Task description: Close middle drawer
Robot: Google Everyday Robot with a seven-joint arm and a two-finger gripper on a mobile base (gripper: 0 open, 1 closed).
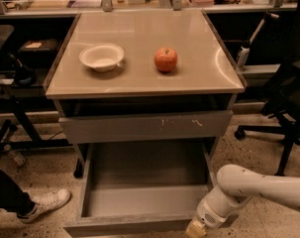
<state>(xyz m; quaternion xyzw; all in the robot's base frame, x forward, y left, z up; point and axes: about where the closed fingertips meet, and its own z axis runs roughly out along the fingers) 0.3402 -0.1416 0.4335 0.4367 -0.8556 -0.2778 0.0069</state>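
Observation:
The middle drawer (144, 175) is pulled far out of the cabinet, low in the view. It is wide, shallow, grey and empty, and its plain front panel (134, 226) runs along the bottom edge of the view. My gripper (195, 229) is at the bottom right, at the right end of that front panel, on the end of my white arm (258, 187). Only its tan tip shows, partly cut off by the view's edge. Whether it touches the panel is unclear.
The top drawer front (144, 127), with pale scratch marks, stands slightly out under the cabinet top (209, 78). A white bowl (101, 57) and a red apple (166, 59) sit on top. An office chair base (283, 133) stands right. A person's shoe (43, 204) is left.

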